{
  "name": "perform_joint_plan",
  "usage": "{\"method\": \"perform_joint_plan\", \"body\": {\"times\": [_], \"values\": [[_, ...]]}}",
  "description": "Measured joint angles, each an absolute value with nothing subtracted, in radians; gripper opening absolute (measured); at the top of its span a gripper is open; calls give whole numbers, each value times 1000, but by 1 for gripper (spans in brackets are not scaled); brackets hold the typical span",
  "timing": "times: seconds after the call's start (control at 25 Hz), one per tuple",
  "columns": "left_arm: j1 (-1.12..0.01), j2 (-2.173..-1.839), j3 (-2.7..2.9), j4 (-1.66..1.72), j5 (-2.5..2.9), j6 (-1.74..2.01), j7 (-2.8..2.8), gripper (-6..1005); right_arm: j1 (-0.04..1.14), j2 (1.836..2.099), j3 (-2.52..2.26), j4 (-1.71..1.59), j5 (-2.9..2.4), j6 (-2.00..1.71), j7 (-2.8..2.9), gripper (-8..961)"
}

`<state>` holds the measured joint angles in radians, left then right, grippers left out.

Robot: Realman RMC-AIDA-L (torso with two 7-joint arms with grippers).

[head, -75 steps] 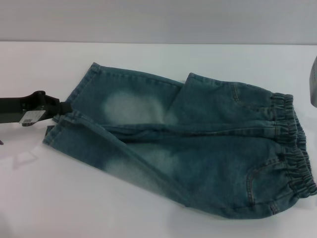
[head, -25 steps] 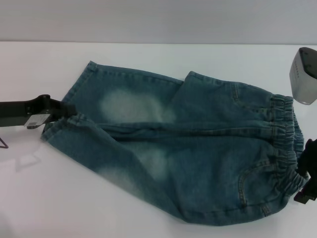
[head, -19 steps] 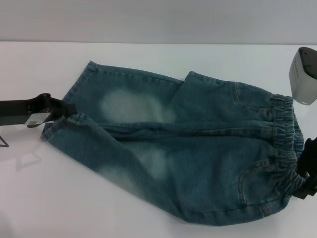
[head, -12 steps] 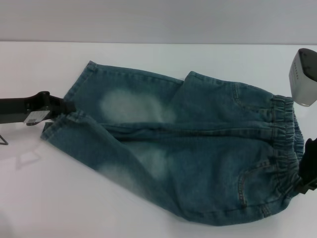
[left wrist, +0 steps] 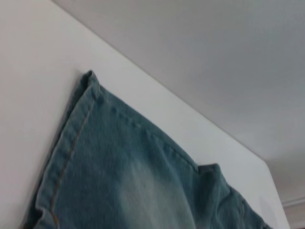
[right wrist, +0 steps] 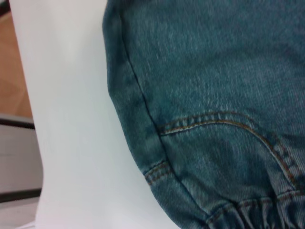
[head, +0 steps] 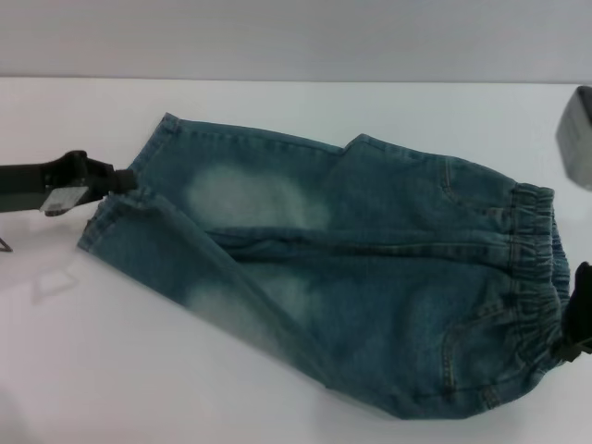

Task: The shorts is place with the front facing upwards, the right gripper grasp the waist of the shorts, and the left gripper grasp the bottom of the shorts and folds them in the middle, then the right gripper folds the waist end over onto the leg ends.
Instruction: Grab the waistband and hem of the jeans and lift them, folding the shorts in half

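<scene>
Across the white surface [head: 74, 370] the shorts [head: 351, 277] lie flat. Left gripper [head: 109, 181] jaws pinch the hem; right gripper [head: 575, 326] at the waistband, jaws' state unclear. Lift both ends level.

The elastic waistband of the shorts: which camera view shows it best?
The head view: the waistband runs its full gathered length along the shorts at the right, with the right end effector at its near end. The right wrist view shows only a few puckers below a pocket seam. The left wrist view shows only a leg hem.
</scene>
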<state>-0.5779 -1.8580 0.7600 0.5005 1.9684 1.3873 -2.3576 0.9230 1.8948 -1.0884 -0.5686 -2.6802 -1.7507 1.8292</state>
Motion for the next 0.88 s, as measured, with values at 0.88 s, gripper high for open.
{"method": "perform_joint_plan", "body": {"times": [0.88], "values": [[-654, -1874, 695, 528, 1968, 1170, -2364, 101, 619, 1856, -555, -505, -2358, -1713, 1698, 3]]}}
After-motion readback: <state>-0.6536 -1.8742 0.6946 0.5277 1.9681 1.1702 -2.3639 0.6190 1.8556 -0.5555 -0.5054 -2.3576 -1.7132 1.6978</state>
